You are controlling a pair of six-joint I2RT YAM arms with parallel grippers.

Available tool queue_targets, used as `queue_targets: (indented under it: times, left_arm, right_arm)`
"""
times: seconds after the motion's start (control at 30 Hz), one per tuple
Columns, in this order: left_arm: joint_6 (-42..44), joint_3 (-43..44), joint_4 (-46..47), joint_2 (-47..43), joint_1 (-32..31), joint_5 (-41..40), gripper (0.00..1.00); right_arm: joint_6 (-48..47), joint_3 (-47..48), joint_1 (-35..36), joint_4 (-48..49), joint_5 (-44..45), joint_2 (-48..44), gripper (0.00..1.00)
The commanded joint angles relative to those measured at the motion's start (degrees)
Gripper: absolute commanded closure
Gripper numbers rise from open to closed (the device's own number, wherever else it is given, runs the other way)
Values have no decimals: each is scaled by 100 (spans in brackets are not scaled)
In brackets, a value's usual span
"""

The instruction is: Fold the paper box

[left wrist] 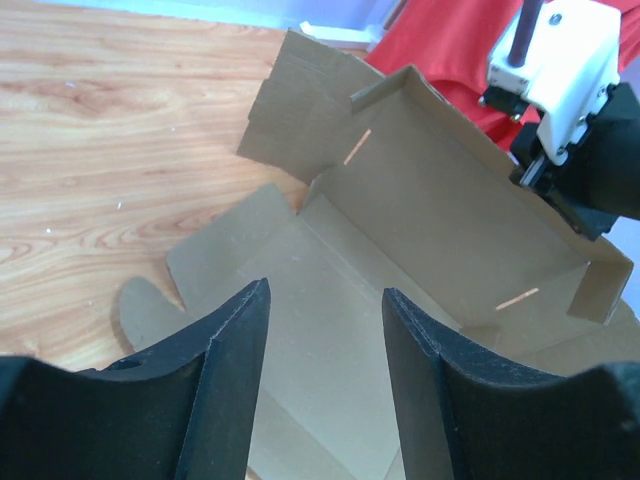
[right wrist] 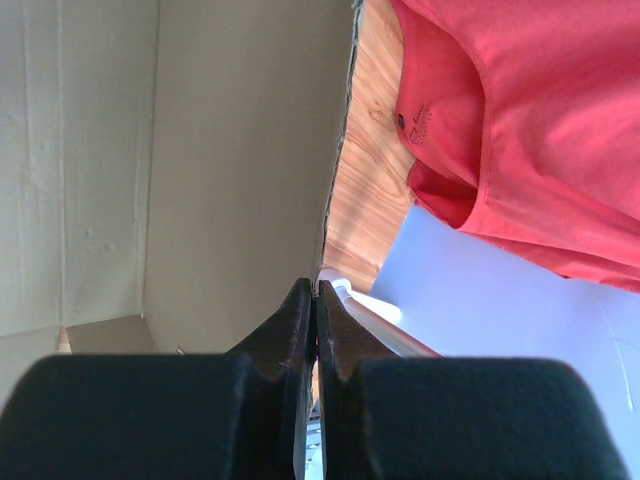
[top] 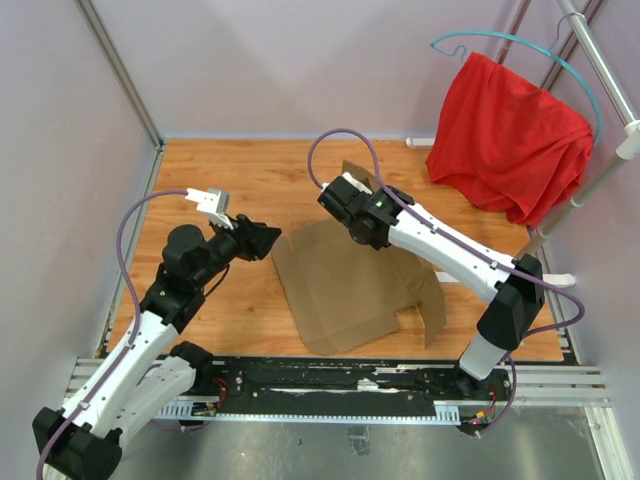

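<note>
Top external shows the creased brown paper box gripped by right pincer, left pincer released.

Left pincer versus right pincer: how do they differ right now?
The left pincer is open and holds nothing; the right pincer is shut on the paper box. The left pincer hovers by the box's flat part; the right pincer holds a panel upright. Both have black fingers.

A: Where's the box?
B: Mid-table, between the grippers. The left gripper is just beside its left edge, the right gripper on its far panel.
A: The cloth?
B: Far right.
</note>
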Motion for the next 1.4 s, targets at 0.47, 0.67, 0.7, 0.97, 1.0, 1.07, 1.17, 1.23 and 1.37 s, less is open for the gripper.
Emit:
queue_targets:
  times: [0.47,0.67,0.7,0.97,1.0,1.07,1.17,1.23,1.37]
  left_arm:
    - [-668,-1219,4296,1328,32,156,33]
    - [-203,-866,4343,1488,32,321,30]
    - [-117,-811,4238,1458,32,272,30]
    - [154,-1319,5250,1794,30,-698,21]
    - [211,-1455,5665,2045,32,-770,20]
    - [241,-1809,6841,2550,32,-774,20]
    - [300,-2210,8892,3630,32,-526,22]
    - [438,-2190,9630,4319,32,-420,23]
    - [598,-1994,10296,5257,41,-321,27]
  right_arm:
    - [-274,-890,42,507,-384,-1042,99]
    - [-787,-1458,43,1639,-1254,-1812,99]
    - [-872,-1576,39,1878,-1294,-1904,99]
    - [-942,-1682,42,2305,-1333,-2154,99]
    - [-926,-1653,35,2267,-1338,-2154,99]
    - [-876,-1618,37,2148,-1414,-2168,99]
    - [-833,-1592,30,2035,-1538,-2171,99]
    - [-811,-1565,31,1951,-1561,-2142,99]
    - [-784,-1538,22,1771,-1612,-2107,99]
